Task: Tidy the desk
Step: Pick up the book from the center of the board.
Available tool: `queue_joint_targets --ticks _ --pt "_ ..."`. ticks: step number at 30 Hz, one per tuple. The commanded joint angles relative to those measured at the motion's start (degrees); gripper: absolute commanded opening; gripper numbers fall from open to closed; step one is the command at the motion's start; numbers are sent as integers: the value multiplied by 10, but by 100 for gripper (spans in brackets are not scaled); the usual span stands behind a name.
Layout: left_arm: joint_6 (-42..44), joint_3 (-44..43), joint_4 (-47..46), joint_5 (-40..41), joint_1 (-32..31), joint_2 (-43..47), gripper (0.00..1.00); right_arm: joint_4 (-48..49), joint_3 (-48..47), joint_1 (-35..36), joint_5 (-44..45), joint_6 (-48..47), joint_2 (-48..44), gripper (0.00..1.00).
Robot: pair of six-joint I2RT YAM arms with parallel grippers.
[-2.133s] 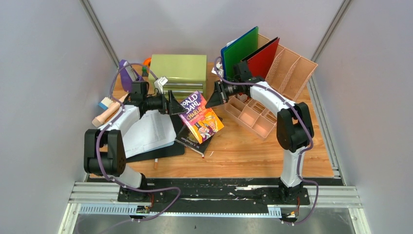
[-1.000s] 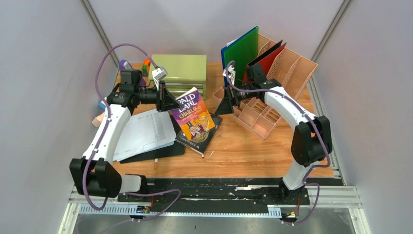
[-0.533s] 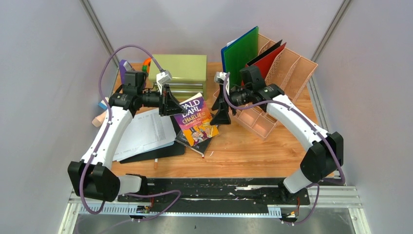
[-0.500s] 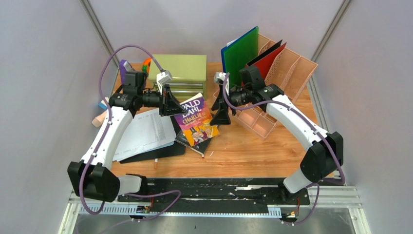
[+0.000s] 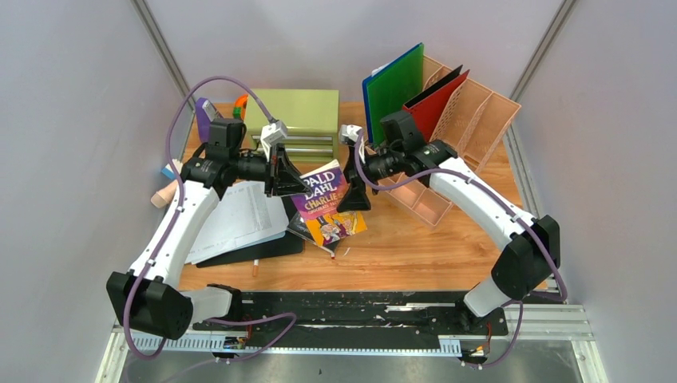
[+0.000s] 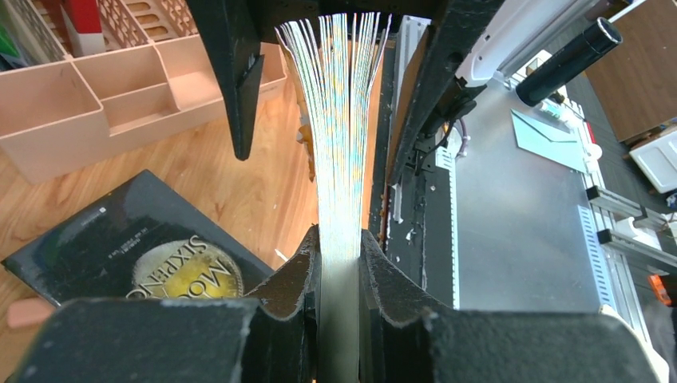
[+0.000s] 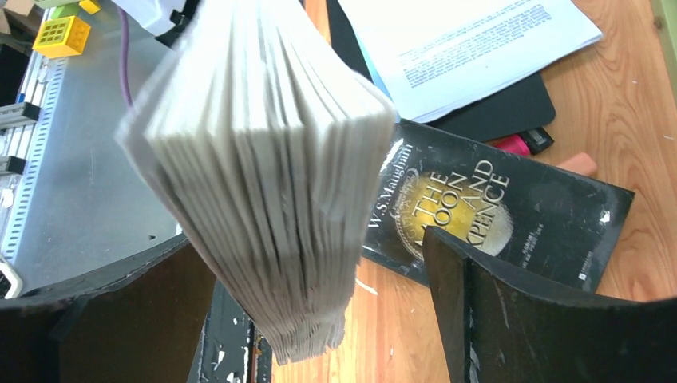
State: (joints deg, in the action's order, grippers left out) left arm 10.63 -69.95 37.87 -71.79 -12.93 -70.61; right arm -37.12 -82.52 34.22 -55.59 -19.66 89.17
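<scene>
Above the middle of the desk (image 5: 415, 247), the left gripper (image 5: 289, 179) pinches a Roald Dahl paperback (image 5: 327, 203) by one edge, holding it clear of the wood. The right gripper (image 5: 353, 199) has its fingers spread wide on either side of the fanned pages. Beneath lies a black copy of The Moon and Sixpence (image 7: 495, 207), with printed sheets (image 5: 239, 215) to the left, a peach organizer tray (image 5: 419, 199) just right, and an olive drawer chest (image 5: 295, 112) at the far edge.
</scene>
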Motion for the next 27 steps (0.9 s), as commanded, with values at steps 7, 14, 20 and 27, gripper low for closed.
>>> queue_joint_targets --ticks 7,14,20,27 --pt "-51 20 -77 -28 -4 20 0 4 -22 18 -89 9 22 42" --pt "-53 27 -82 -17 -4 20 11 6 -8 15 -65 9 2 0" --pt "-87 38 -122 31 -4 29 87 31 15 -12 -69 40 -30 0" --pt "-183 67 -234 79 -3 38 100 147 69 -83 -120 164 -64 0"
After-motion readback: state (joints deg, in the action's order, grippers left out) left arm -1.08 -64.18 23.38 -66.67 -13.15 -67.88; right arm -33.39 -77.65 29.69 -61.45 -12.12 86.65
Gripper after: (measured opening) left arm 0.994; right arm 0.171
